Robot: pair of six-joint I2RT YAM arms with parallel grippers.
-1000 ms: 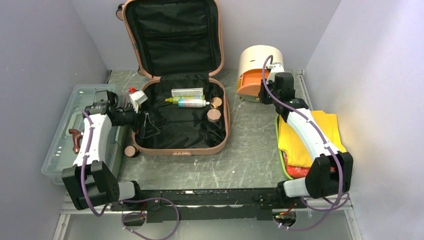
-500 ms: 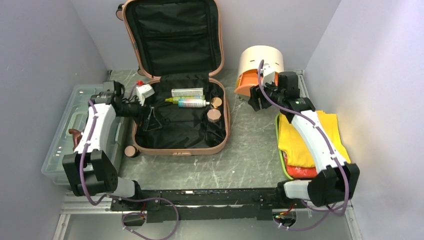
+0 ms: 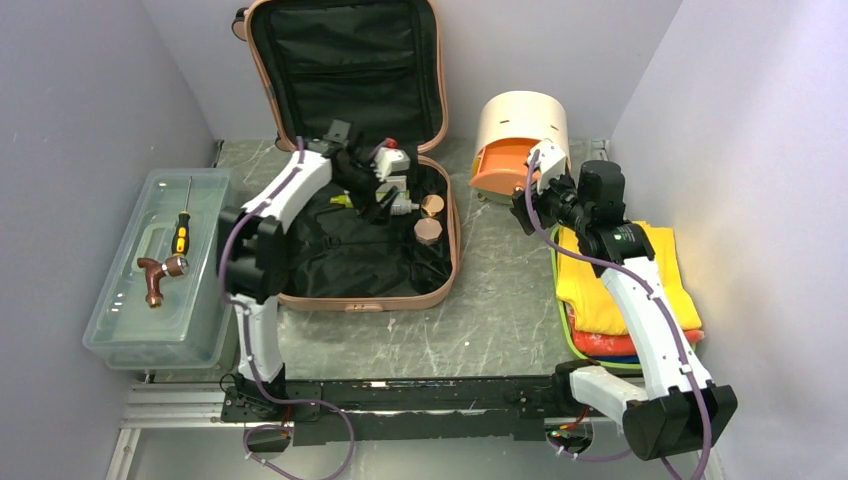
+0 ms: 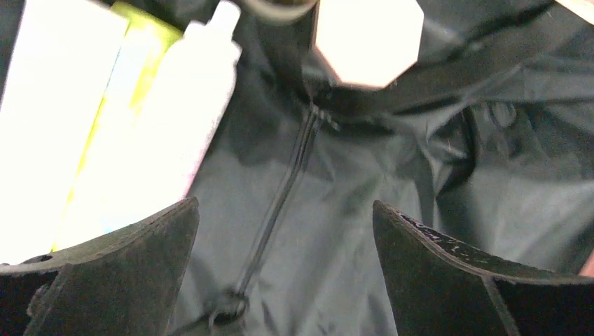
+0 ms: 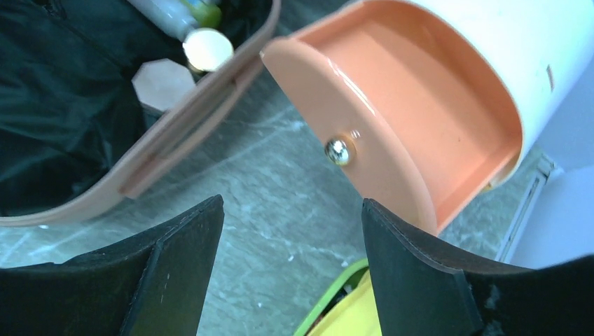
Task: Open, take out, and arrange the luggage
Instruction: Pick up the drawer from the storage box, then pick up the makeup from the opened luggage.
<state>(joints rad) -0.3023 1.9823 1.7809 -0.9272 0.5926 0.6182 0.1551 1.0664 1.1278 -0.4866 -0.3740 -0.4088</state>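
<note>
The salmon-pink luggage [image 3: 360, 295] lies open in the top view, its lid propped against the back wall and its black lining exposed. My left gripper [image 3: 385, 203] hangs open inside it, over the lining [image 4: 336, 210], holding nothing. White and yellow-green tubes [image 4: 161, 126] lie just left of the left gripper [image 4: 284, 210], and an octagonal lid [image 4: 368, 42] lies beyond it. Two round brown lids [image 3: 429, 230] sit at the case's right side. My right gripper [image 3: 520, 208] stands open and empty over the table, right of the luggage rim [image 5: 182, 133].
A white cylinder holder with an open orange drawer [image 3: 505, 165] and brass knob [image 5: 338, 150] stands just beyond the right gripper [image 5: 291, 203]. A lime-green tray [image 3: 560, 300] holds folded clothes [image 3: 610, 280]. At left, a clear bin [image 3: 130, 330] holds a screwdriver [image 3: 181, 235].
My left arm swung from the bin side across into the open luggage. My right gripper opened wider and drew back a little from the orange drawer.
</note>
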